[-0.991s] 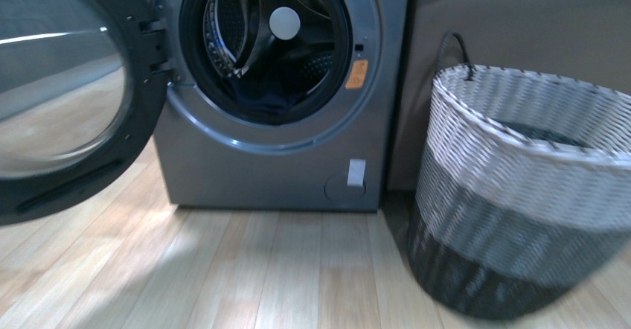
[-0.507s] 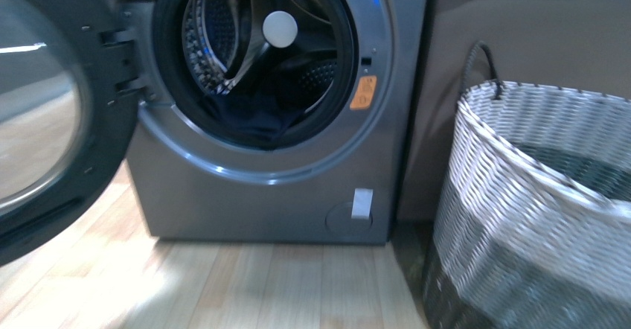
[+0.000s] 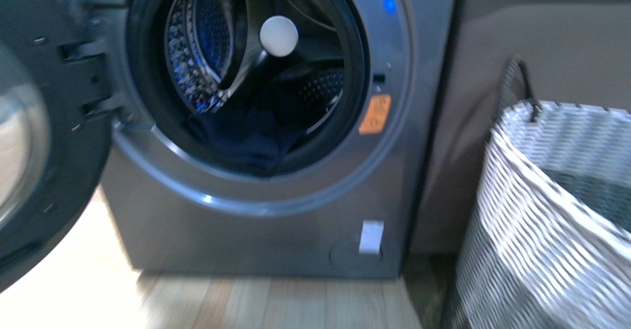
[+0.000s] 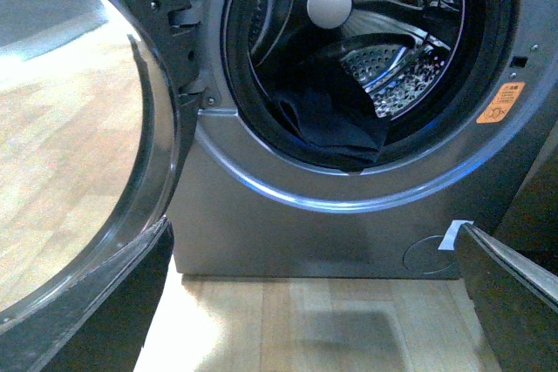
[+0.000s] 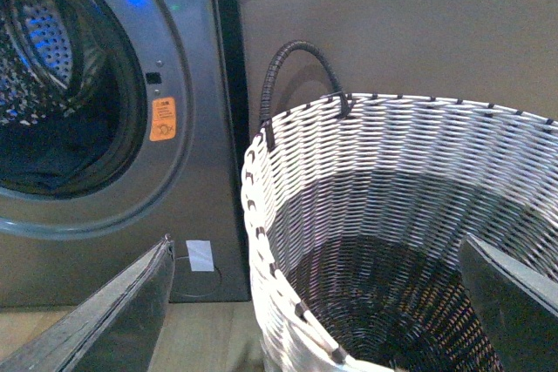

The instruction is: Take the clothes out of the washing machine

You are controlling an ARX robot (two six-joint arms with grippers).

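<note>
1. Large grey metallic front-loading washing machine (image 3: 245, 228); its dark glass door (image 3: 37, 143) is swung open to the left.
2. Small bundle of dark navy clothes (image 3: 245, 139) lies low at the front of the perforated steel drum (image 3: 193, 53).
3. White-and-grey woven basket (image 3: 551, 217) stands to the machine's right, apart from it.
4. Left gripper (image 4: 312, 228): jaws spread wide, empty, facing the porthole.
5. Right gripper (image 5: 316, 241): jaws spread wide, empty, facing the basket.
</note>
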